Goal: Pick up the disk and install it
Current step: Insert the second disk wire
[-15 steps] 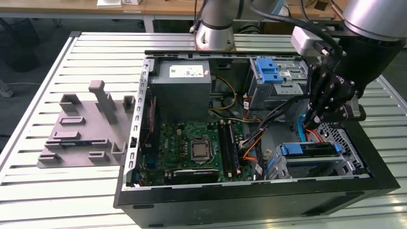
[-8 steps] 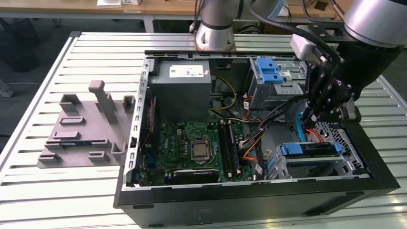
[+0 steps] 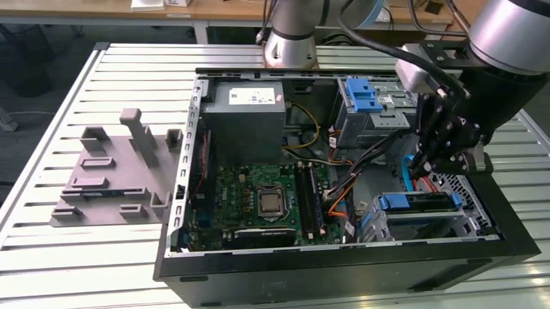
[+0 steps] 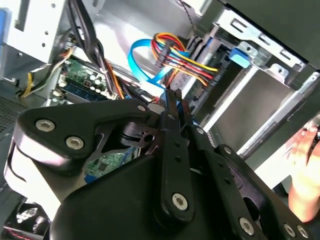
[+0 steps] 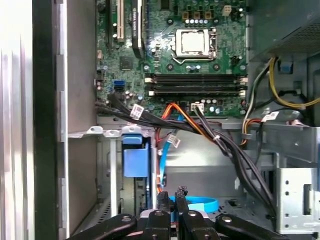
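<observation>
A: Where is the black gripper [image 3: 427, 168] seen?

B: In the exterior view it is hung over the open black computer case [image 3: 344, 270], above the drive cage on that view's right. In both wrist views its tips [image 5: 171, 196] are seen close together, with only a narrow gap between them; the jaws are judged most likely clenched on something thin.

A: And the flat silver hard drive with the blue plastic rail frame [image 3: 418, 203]?

B: It is seen seated in the metal cage below the gripper, its blue handle facing the green motherboard [image 3: 257, 199]. In the first wrist view the blue handle [image 5: 135, 157] is shown in its slot, beside the light blue flat cable [image 5: 162, 160].

A: What else is noted?

B: The case is laid on its side on the slatted metal bench [image 3: 103, 77], and a grey moulded fixture [image 3: 116, 170] is set well apart on the exterior view's left. A person's hand [image 4: 302, 175] is glimpsed in the second wrist view.
</observation>
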Tool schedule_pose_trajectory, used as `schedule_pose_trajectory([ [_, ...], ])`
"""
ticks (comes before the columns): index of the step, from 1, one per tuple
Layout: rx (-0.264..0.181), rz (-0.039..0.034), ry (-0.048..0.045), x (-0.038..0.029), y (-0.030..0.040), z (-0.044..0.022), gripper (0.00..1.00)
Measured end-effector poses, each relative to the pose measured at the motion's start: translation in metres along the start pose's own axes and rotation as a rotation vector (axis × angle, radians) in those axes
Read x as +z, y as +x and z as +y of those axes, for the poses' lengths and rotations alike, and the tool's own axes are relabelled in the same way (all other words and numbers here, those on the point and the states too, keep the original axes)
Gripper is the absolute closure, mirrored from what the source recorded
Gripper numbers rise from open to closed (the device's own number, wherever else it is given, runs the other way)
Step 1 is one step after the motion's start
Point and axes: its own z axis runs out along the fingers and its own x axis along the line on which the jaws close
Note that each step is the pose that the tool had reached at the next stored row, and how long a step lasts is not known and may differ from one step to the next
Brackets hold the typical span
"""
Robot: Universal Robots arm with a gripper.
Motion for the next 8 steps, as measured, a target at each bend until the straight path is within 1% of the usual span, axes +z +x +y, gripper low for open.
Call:
schedule_pose_trajectory([
  [2, -0.003, -0.0003, 0.0057, 0.0015, 0.0030, 0.0002, 0.84],
  [6, -0.005, -0.0005, 0.0159, 0.0041, 0.0039, 0.0006, 0.84],
  [8, -0.007, -0.0008, 0.0226, 0.0052, 0.0071, 0.0011, 0.84],
])
